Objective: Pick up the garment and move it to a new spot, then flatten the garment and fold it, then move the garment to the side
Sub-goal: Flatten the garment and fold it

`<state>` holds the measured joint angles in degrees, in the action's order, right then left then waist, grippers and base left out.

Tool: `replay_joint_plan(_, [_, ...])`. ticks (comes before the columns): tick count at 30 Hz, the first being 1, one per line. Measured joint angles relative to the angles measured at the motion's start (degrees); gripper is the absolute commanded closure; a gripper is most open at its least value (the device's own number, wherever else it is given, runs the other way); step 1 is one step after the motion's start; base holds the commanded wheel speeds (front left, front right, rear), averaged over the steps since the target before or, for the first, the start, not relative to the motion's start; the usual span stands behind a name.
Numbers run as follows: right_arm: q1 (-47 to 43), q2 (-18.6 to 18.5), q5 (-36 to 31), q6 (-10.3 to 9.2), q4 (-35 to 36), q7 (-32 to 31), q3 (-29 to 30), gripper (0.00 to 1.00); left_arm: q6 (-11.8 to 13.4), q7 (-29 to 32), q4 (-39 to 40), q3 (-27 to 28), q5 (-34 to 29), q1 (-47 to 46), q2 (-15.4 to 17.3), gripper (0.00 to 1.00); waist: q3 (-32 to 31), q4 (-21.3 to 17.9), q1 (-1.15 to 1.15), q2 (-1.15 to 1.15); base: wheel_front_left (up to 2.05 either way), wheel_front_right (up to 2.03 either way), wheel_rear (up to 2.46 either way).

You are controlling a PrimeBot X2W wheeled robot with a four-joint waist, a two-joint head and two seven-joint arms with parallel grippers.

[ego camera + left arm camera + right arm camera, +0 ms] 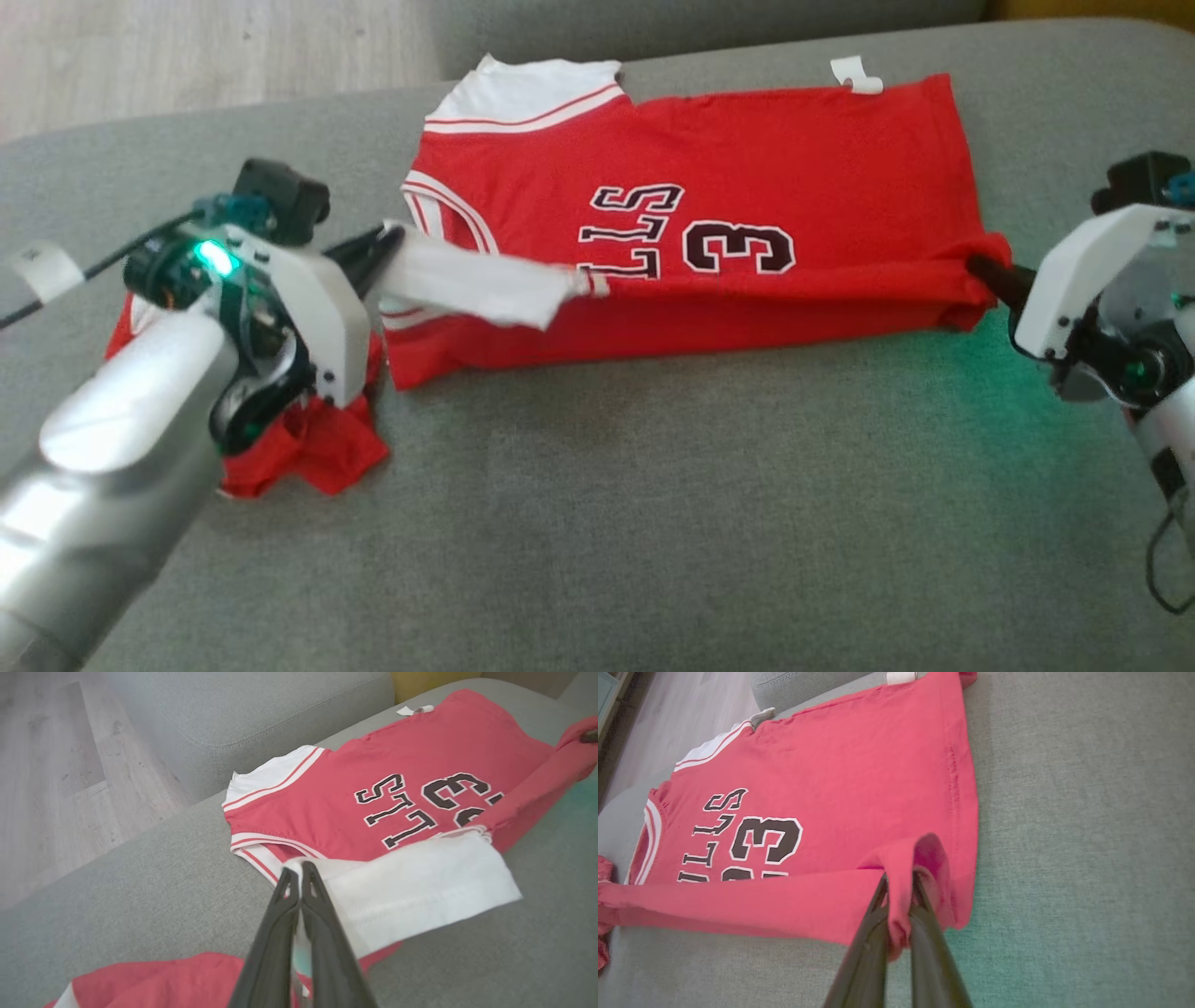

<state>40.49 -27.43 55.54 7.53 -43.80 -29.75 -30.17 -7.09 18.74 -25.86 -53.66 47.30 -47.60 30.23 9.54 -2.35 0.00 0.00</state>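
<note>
A red jersey (pixel 747 159) with white sleeves, black letters and a "3" lies spread on the grey couch cushion (pixel 653 523). Its near long edge is folded over and lifted between both grippers. My left gripper (pixel 392 245) is shut on the white sleeve (pixel 476 285) at the jersey's left end; in the left wrist view the fingertips (pixel 295 877) pinch the sleeve (pixel 411 886). My right gripper (pixel 980 266) is shut on the red hem corner (pixel 971 289) at the right end, and the pinched red fabric (pixel 899 891) bunches between its fingers.
A second crumpled red cloth (pixel 308 448) lies under my left arm at the cushion's left. A small white tag (pixel 857 75) sits beyond the jersey's far edge. Wooden floor (pixel 187 47) lies past the cushion's far left side. A grey backrest (pixel 261 704) rises behind.
</note>
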Motion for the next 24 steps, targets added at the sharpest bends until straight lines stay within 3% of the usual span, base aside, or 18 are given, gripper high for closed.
replay_joint_plan(9, [3.8, 2.7, -3.0, 0.0, -3.4, 0.6, 0.3, 1.0, -0.5, -4.8, -10.8, -2.4, -2.1, -5.6, -4.1, 1.0, 3.0, -1.2, 0.0, 0.0, 0.0, 0.0, 0.0])
replay_joint_plan(10, [4.1, 2.9, -3.2, 0.0, -3.7, 0.8, 0.3, 1.0, -0.5, -5.7, -12.0, -2.4, -2.1, -6.1, -4.8, 0.86, 3.3, -1.3, 0.0, 0.0, 0.0, 0.0, 0.0])
replay_joint_plan(11, [4.4, 3.2, -3.2, 0.0, -4.6, 1.7, 0.6, 1.0, -0.5, -7.2, -13.1, -2.3, -2.4, -6.7, -5.5, 0.4, 3.5, -1.3, 0.0, 0.0, 0.0, 0.0, 0.0])
replay_joint_plan(12, [4.8, 3.5, -3.9, 0.0, -5.5, 3.4, 1.1, 0.29, -0.5, -9.1, -14.1, -2.3, -3.1, -7.2, -6.3, 0.0, 3.8, -1.4, 0.0, 0.0, 0.0, 0.0, 0.0])
replay_joint_plan(13, [5.3, 3.8, -4.3, 0.0, -6.7, 4.7, 2.0, 0.0, -0.2, -11.0, -15.2, -2.1, -3.7, -7.8, -7.0, 0.0, 4.1, -1.4, 0.0, 0.0, 0.0, 0.0, 0.0])
replay_joint_plan(16, [6.9, 4.2, -4.7, 0.0, -8.4, 9.4, 4.2, 0.0, 2.4, -18.5, -18.0, 0.2, -3.9, -9.1, -9.6, 0.0, 4.4, -1.3, 0.01, 0.0, 0.0, 0.0, 0.0])
replay_joint_plan(20, [8.9, 5.1, -4.8, 0.0, -8.7, 20.7, 8.8, 0.0, 5.2, -29.4, -20.2, 4.5, -3.2, -10.7, -12.5, 0.0, 4.1, -0.8, 0.0, 0.0, 0.0, 0.0, 0.0])
replay_joint_plan(21, [8.9, 5.1, -4.8, 0.0, -8.7, 20.7, 8.8, 0.0, 5.2, -29.4, -20.2, 4.5, -3.2, -10.7, -12.5, 0.0, 4.1, -0.8, 0.0, 0.0, 0.0, 0.0, 0.0])
replay_joint_plan(24, [9.3, 5.3, -6.1, 0.0, -6.7, 30.4, 10.7, 0.0, 6.2, -32.6, -20.0, 6.8, -3.0, -10.6, -13.4, 0.0, 3.1, -0.5, 0.0, 0.0, 0.0, 0.0, 0.0])
